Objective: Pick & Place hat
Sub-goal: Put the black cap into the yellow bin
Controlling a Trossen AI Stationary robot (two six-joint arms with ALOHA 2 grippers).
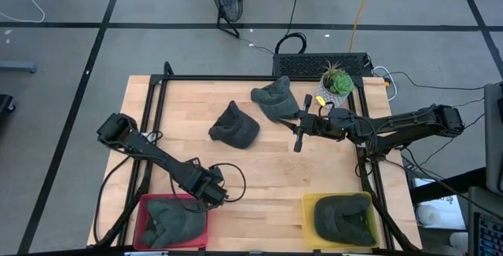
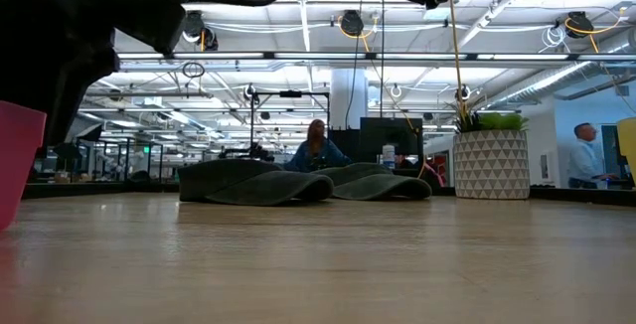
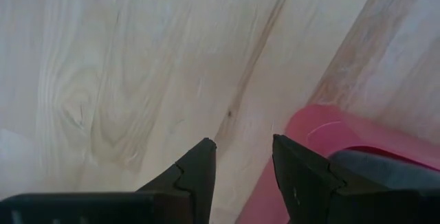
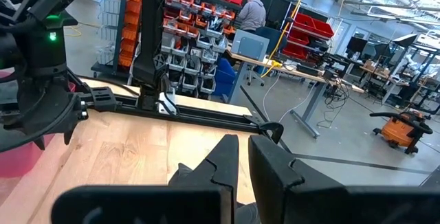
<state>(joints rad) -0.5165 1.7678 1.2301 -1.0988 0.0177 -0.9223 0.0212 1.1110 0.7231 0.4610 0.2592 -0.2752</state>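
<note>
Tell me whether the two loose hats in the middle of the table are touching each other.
Apart. The high view shows bare wood between the left hat and the hat nearer the plant. In the low view they overlap only by line of sight.

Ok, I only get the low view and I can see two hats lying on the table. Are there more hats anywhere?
Observer: Yes. From above, a third hat lies inside the red bin by the left arm.
Operator: Is there another bin?
Observer: A yellow bin on the right arm's side, with a fourth hat in it.
Operator: Is the left gripper holding one?
Observer: No. Its fingers are open and empty, over bare wood right beside the red bin.
</note>
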